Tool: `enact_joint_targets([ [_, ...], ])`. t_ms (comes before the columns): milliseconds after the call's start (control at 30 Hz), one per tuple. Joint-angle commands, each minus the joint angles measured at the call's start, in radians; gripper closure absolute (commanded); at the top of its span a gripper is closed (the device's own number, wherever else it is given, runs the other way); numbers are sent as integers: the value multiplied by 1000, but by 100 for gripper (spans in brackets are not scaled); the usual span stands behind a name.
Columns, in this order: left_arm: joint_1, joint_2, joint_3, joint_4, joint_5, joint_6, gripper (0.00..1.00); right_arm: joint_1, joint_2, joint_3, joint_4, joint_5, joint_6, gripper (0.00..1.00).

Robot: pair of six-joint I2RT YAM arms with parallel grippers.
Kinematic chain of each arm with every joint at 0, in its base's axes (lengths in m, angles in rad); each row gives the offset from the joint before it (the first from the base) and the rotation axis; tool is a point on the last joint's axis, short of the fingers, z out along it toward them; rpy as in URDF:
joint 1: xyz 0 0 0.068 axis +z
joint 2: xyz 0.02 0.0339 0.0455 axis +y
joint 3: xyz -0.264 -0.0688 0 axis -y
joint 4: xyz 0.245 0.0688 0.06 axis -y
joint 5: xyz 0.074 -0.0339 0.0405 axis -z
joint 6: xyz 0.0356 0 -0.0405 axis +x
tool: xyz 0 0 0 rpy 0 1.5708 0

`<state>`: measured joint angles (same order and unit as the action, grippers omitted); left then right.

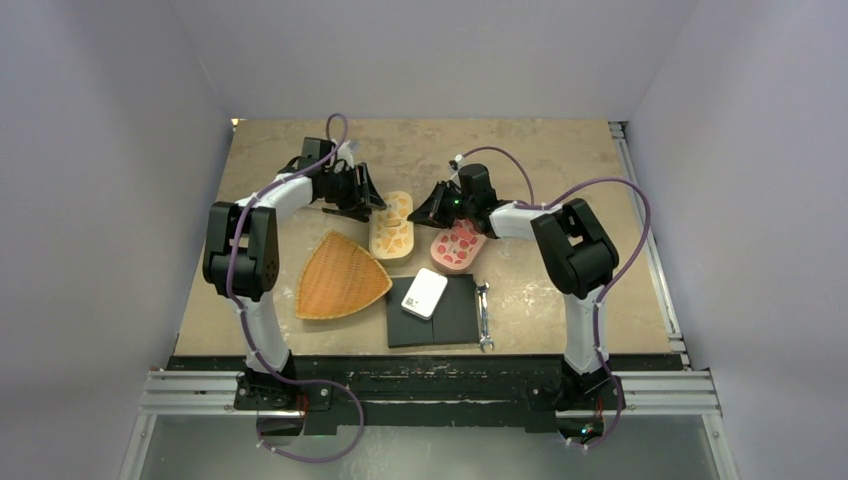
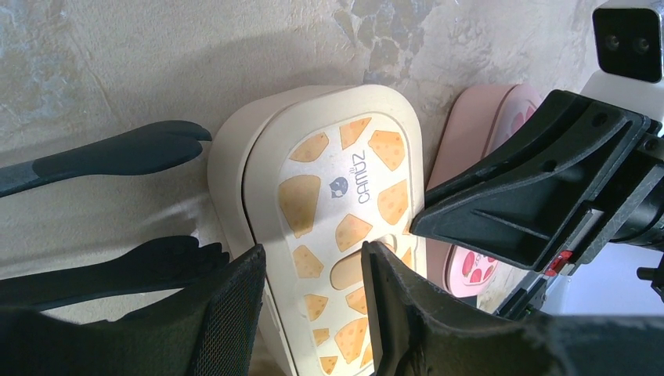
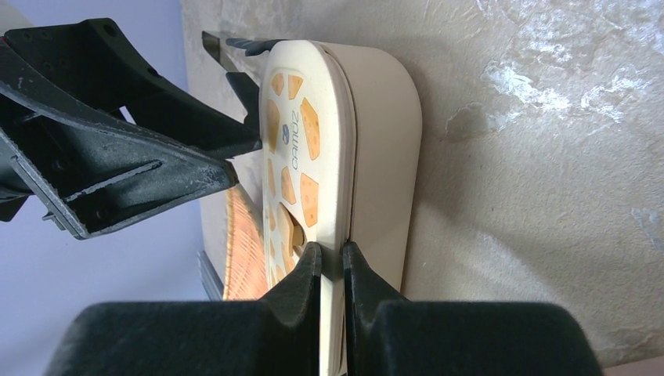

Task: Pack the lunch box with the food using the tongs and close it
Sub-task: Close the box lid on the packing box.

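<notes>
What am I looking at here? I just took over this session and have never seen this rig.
Two robot arms are bolted at the near edge of the table. The wide picture looks down from above and behind them; the other two come from a camera on each wrist. On the table: a cream cheese-patterned lunch box with its lid on, a pink lunch box, a woven tray, a black mat carrying a small white box, and a silver wrench. The right end effector is shut, pinching the cream lid's edge. The left end effector is open over that lid, holding nothing. The dark tongs show just beside it, outside its fingers.
</notes>
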<state>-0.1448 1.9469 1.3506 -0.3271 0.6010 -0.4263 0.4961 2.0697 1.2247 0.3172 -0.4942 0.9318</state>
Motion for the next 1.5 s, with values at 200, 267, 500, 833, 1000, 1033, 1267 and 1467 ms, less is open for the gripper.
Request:
enact_joint_targets([
  [200, 7, -54, 10, -2, -65, 33, 52, 15, -19, -10, 71, -52, 59, 100],
  [267, 7, -69, 9, -10, -108, 41, 52, 15, -22, -23, 99, -52, 76, 100],
  [500, 7, -56, 14, -20, -89, 39, 51, 15, -30, -23, 97, -32, 70, 100],
  [833, 7, -32, 15, -18, -47, 29, 48, 15, -15, -8, 89, 10, 40, 100],
  [1000, 7, -28, 15, -18, -45, 28, 48, 15, -9, 1, 75, 24, 30, 100],
  [1033, 7, -25, 15, -18, -43, 27, 48, 13, -7, 1, 77, 25, 29, 100],
  [1267, 7, -8, 21, -31, -42, 28, 49, 15, -12, 1, 91, 45, 32, 100],
  [1467, 7, -6, 21, -29, -39, 27, 49, 16, -13, -2, 105, 52, 38, 100],
])
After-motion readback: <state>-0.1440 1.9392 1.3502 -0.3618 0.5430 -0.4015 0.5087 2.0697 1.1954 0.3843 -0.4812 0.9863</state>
